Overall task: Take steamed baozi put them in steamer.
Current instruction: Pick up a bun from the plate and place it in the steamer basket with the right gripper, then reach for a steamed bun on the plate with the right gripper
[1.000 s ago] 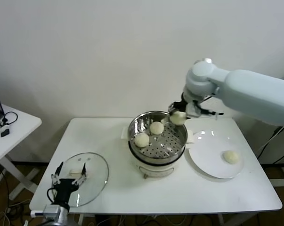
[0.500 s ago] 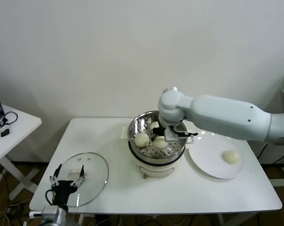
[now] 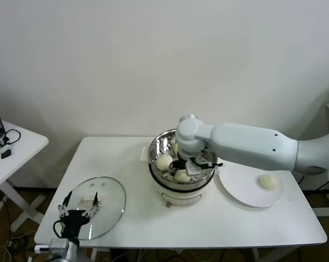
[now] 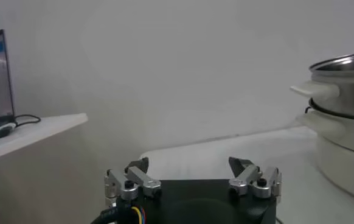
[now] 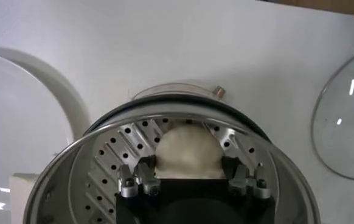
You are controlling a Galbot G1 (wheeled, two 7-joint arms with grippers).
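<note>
Right gripper (image 5: 189, 176) inside the steamer (image 3: 159, 150), fingers closed on a baozi (image 5: 187, 152) near the front wall. Best lowered until resting on the perforated floor, then released gently, clear of the neighbouring bun (image 3: 164, 162). Left gripper (image 4: 192, 179) idle, fingers apart, beside the glass lid (image 3: 112, 191).

Right hand (image 5: 189, 173): black body, silver fingers, pale grey-white arm; cream-white baozi (image 5: 188, 152) between its fingers, two more cream-white baozi (image 3: 164, 161) just beside it in the steamer (image 5: 104, 158), which is shiny steel with a dotted hole pattern on the floor and a cream-white base. Fourth cream-white baozi (image 3: 268, 182) on a white plate (image 3: 238, 188), well apart from the right hand; worktop (image 3: 208, 224) white. Left hand (image 4: 192, 176): black with silver finger links, over a clear glass lid (image 3: 107, 202).
</note>
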